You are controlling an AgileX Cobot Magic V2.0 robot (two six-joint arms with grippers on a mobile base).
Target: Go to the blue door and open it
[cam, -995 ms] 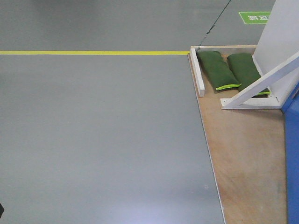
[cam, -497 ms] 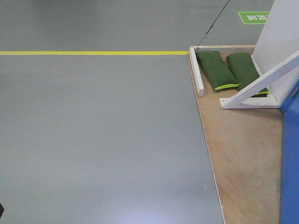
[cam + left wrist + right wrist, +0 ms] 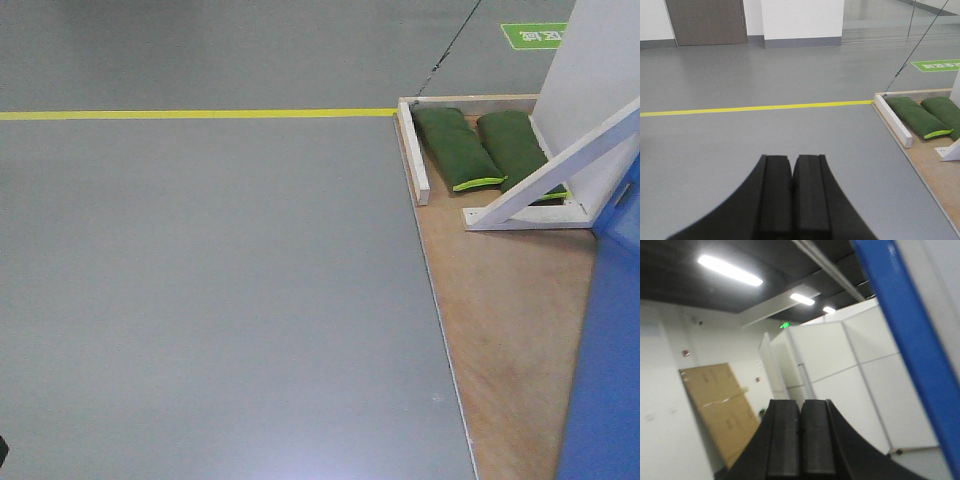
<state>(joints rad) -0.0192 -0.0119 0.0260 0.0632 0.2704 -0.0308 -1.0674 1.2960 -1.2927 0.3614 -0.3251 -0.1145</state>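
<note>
The blue door (image 3: 608,360) shows as a glossy blue panel along the right edge of the front view, standing on a wooden base board (image 3: 510,300). Its handle and lock are out of view. In the right wrist view a blue door edge (image 3: 912,345) runs slantwise down the right side, to the right of my right gripper (image 3: 800,402), which is shut and holds nothing. My left gripper (image 3: 792,159) is also shut and empty, hanging over bare grey floor well left of the board.
Two green sandbags (image 3: 450,145) lie at the back of the board behind a white slanted brace (image 3: 550,175) and white panel (image 3: 595,70). A white batten (image 3: 415,150) edges the board. A yellow floor line (image 3: 200,113) crosses the grey floor.
The blue door has grown wider at the right edge of the front view. The board, sandbags and brace have slid slightly left as the base closes in.
</note>
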